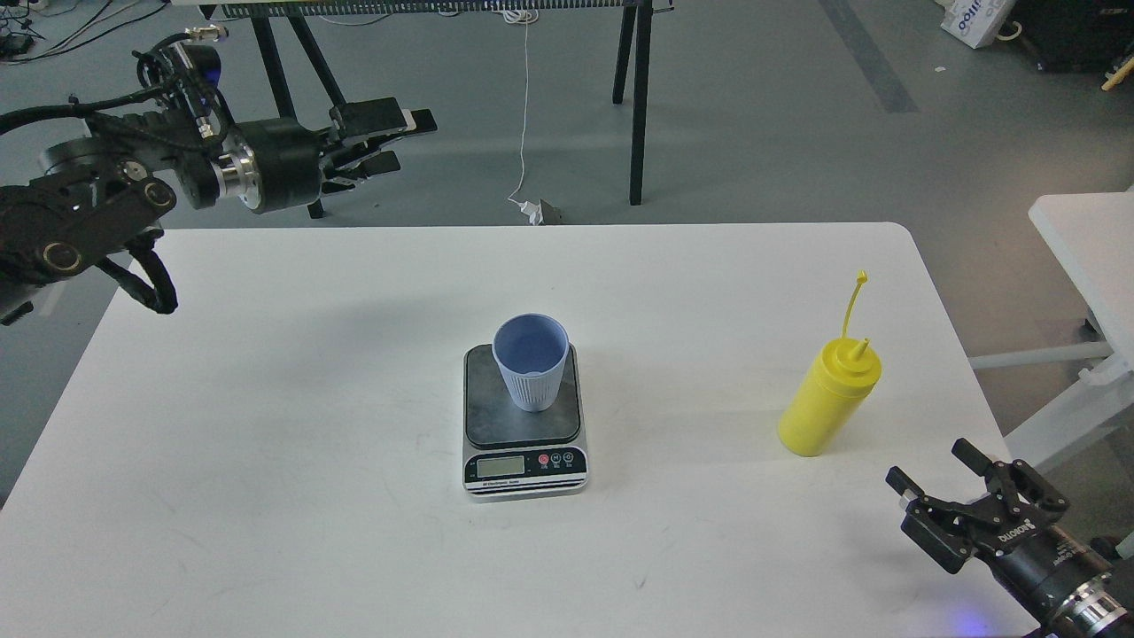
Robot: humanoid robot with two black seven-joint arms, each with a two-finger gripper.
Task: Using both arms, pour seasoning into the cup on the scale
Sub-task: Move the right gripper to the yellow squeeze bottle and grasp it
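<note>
The light-blue ribbed cup (530,374) stands upright on the dark plate of the silver scale (493,424) at the middle of the white table (266,425). The yellow squeeze bottle (828,400) stands upright at the right of the table, cap strap sticking up, with nothing touching it. My left gripper (409,140) is open and empty, high beyond the table's far left edge, far from the cup. My right gripper (928,465) is open and empty, low at the table's front right corner, below and to the right of the bottle.
Black stand legs (640,106) and a hanging white cable (526,106) are on the floor behind the table. Another white table (1085,239) stands off to the right. The scale's display and buttons face the front.
</note>
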